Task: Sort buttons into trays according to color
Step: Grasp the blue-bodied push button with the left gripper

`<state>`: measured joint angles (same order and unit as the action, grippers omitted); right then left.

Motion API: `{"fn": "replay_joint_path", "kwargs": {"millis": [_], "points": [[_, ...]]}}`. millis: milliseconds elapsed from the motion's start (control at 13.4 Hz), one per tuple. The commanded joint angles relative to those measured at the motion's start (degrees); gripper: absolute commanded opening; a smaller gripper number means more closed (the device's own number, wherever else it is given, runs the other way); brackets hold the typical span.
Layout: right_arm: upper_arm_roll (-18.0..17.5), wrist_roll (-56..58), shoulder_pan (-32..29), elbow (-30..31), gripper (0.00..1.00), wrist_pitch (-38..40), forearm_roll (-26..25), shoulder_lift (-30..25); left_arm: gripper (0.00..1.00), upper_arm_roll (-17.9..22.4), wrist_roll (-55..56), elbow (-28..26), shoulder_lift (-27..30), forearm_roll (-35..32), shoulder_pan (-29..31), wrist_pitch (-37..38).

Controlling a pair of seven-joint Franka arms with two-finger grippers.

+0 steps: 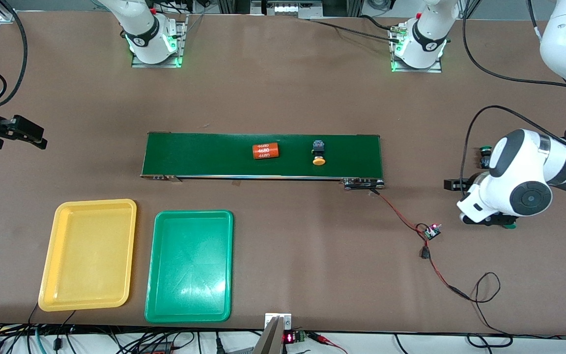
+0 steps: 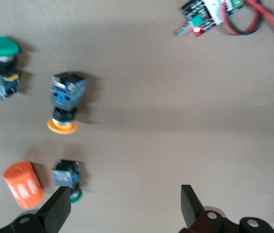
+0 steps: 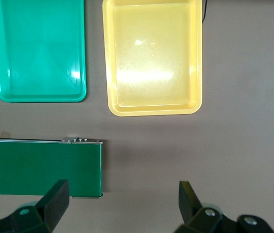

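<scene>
The left claw (image 2: 122,208), fingers spread and holding nothing, hovers over bare counter (image 1: 273,93) at the left arm's end; three buttons and an orange cylinder (image 2: 23,185) lie just beside it. The right claw (image 3: 122,204), also spread, hangs near the conveyor belt's (image 1: 214,155) end. A yellow-capped button (image 1: 318,152) rides the belt. The yellow tray (image 1: 88,254) and green tray (image 1: 189,266) hold nothing.
</scene>
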<state>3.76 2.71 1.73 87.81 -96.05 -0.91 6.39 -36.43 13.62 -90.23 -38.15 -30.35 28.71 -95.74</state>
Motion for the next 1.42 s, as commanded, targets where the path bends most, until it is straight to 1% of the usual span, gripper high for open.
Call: {"fn": "replay_joint_path", "kwargs": {"millis": [0,149,224,373,523,821,896,971,1120,1195,1269,1344], "points": [[-0.16,-0.25,-0.24,0.43,1.0,0.07,-0.24,-0.41,1.0,2.06,-6.92,0.14,-0.87,-3.82,-0.24,-3.12],[-0.16,-0.25,-0.06,0.7,1.0,-0.1,-0.32,-0.33,1.0,3.64,-9.39,0.05,-2.1,-5.85,-0.06,-5.24],[-0.16,-0.25,0.02,0.7,1.0,-0.54,-0.32,-0.33,1.0,4.17,-10.19,0.05,-2.89,-5.95,-0.06,-6.81],[-0.25,-0.25,0.11,0.7,1.0,-0.63,-0.32,-0.33,1.0,6.8,-14.13,-0.03,-4.03,-6.04,0.2,-11.73],[-0.25,-0.34,-0.24,0.7,1.0,-0.63,-0.24,-0.24,1.0,8.48,-16.6,-0.12,-5.0,-5.95,0.29,-14.99],[0.01,-0.34,-0.77,0.61,1.0,-1.42,0.56,0.47,1.0,9.89,-17.39,-0.12,-6.93,-5.95,0.38,-18.15],[0.01,-0.34,-0.77,0.7,1.0,-1.42,0.56,0.47,0.96,10.41,-18.18,-0.12,-7.55,-5.95,0.38,-18.86],[-0.07,-0.34,-0.77,0.7,1.0,-1.42,0.56,0.47,0.85,10.85,-18.8,-0.12,-7.99,-5.95,0.38,-19.39],[0.01,-0.34,-0.77,0.7,1.0,-1.25,0.56,0.47,0.41,10.86,-19.33,-0.56,-8.43,-5.86,1.6,-19.57],[-0.07,-0.34,-0.85,0.7,1.0,-1.33,0.56,0.47,0.27,10.86,-19.68,-0.56,-8.26,-5.77,1.52,-19.31],[-0.07,-0.34,-0.77,0.7,1.0,-1.33,0.56,0.47,0.11,10.68,-19.6,-0.56,-8.08,-5.77,1.52,-19.05],[0.01,-0.34,-0.85,0.7,1.0,-1.33,0.56,0.47,0.07,10.42,-19.51,-0.56,-7.82,-5.6,1.35,-18.78]]}}
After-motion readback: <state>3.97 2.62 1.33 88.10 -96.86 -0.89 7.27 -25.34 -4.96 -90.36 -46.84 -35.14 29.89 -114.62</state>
